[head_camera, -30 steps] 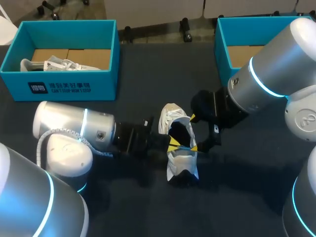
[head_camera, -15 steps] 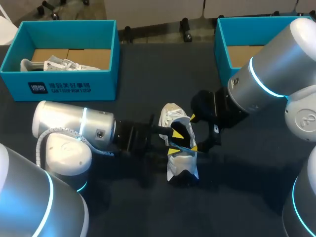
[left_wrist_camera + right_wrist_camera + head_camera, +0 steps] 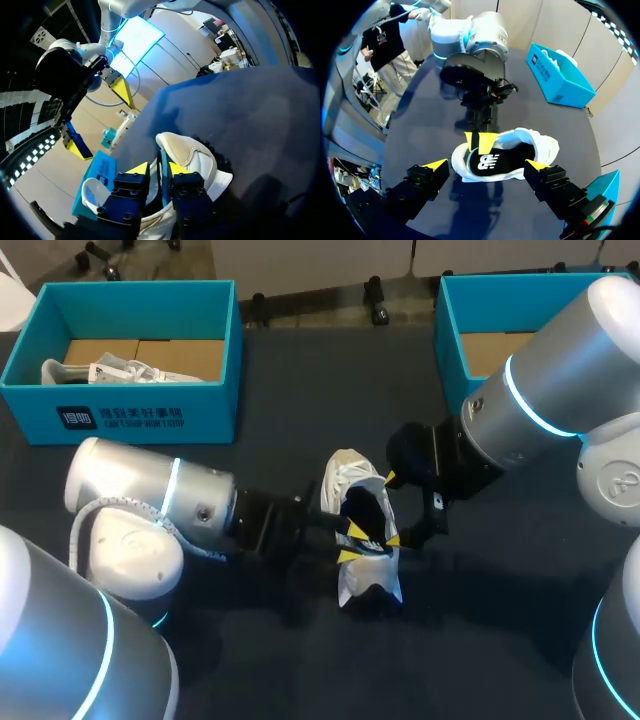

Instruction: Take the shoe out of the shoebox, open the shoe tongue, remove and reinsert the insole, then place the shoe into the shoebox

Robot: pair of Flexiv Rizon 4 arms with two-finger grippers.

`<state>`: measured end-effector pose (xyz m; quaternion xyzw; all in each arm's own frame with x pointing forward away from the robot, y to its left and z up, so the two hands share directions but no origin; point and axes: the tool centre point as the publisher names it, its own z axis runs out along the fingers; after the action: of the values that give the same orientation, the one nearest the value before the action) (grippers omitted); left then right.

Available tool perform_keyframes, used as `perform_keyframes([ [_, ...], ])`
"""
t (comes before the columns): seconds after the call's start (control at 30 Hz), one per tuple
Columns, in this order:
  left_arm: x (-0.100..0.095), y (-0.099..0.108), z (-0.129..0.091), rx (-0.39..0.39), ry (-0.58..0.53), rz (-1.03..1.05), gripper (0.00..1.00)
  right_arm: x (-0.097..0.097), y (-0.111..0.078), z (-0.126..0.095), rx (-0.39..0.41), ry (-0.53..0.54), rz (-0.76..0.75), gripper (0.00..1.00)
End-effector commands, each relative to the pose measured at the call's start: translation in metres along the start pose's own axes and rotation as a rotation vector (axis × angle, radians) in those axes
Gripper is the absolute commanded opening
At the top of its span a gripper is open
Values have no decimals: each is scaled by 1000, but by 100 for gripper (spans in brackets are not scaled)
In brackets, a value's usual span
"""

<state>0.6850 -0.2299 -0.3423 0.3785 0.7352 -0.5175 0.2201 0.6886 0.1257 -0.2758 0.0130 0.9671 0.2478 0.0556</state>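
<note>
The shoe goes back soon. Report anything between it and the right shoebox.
Only the right gripper, open astride the shoe, and its arm on the shoebox's side. No other object shows on the table between them.

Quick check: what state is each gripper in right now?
Left gripper: partly open, closing on the opening's edge of the white sneaker.
Right gripper: open, spread wide over the sneaker.
</note>
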Motion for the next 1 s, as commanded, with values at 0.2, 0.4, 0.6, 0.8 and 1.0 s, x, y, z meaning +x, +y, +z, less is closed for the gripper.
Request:
perform_keyframes([
  [0.2, -4, 10, 1, -24, 44, -1, 0, 1, 0, 2, 0, -2, 0, 100],
  [0.4, 0, 16, 0, -50, 95, -11, 0, 1, 0, 2, 0, -2, 0, 100],
  [0.6, 1, 10, -3, -49, 98, -19, 58, 1, 0, 2, 0, -2, 0, 100],
  [0.8, -15, 0, -15, -39, 81, -7, 91, 1, 0, 2, 0, -2, 0, 100],
  [1.0, -27, -8, -24, -34, 71, 8, 89, 1, 0, 2, 0, -2, 0, 100],
])
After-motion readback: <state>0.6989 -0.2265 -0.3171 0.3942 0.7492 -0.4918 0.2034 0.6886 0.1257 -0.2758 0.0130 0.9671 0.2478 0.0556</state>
